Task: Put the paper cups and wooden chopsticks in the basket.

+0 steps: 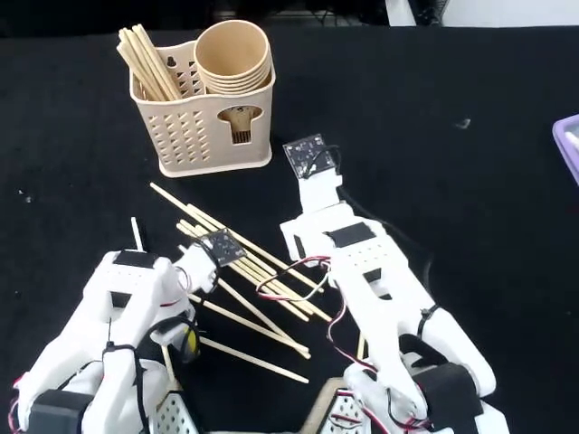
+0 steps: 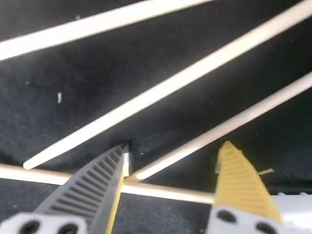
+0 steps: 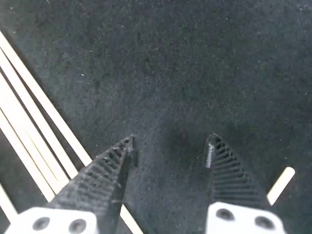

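One basket, pale and perforated, upright at the far left of the black desk. Inside, two lots. First, paper cups: one nested stack, mouths up, about five by the rims, tipped slightly, in the half nearer the desk's middle. Second, standing chopsticks: one bundle of about five, on end in the other half, leaning outward, upper ends well above the rim.

On the desk between basket and arms, loose chopsticks: roughly ten, not countable for certain in the overlapping part. Mostly laid flat and near-parallel, long axis diagonal, from the basket side down toward the base of the right arm. Tightest in a sheaf of five or so at the middle. Nearer the arms, two more apart from the rest on a shallower slant. Single ones beside and partly under each arm.

Two arms, two pincers. Left pincer: low over the loose sticks, grey and yellow fingers apart, clamped on nothing, the blunt end of one stick between them, just beside the grey tip. Four sticks counted in that wrist view, three slanting the same way, one crossing under the fingertips. Right pincer: likewise apart and holding nothing, over bare desk just beside the sheaf, about five parallel sticks off one finger, one stray stick end off the other.
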You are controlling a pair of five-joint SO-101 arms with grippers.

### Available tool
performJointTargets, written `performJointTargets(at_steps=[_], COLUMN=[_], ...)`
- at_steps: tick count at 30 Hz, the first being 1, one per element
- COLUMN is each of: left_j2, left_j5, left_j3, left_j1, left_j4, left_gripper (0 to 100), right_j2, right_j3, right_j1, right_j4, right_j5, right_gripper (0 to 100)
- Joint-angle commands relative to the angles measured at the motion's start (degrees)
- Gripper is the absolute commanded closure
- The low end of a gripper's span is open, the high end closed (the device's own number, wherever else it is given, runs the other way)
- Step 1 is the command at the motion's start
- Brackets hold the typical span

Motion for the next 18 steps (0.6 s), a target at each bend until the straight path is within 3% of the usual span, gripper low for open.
performJointTargets(at_steps=[1, 8, 18], left_j2=[-0.18, -0.7, -0.7], left_j5=[0.7, 0.97, 0.7], left_j3=[-0.31, -0.66, -9.36], left_j1=[-2.15, -1.71, -1.54], left_j4=[-3.25, -2.9, 13.1], left_gripper=[82, 89, 89], right_j2=[-2.42, -2.42, -2.42], right_j3=[-3.03, -3.03, -3.03], right_j1=[1.23, 1.23, 1.23], right_j4=[-1.14, -1.23, -1.23], right_j5=[-0.53, -0.35, -0.26], right_gripper=[76.9, 76.9, 76.9])
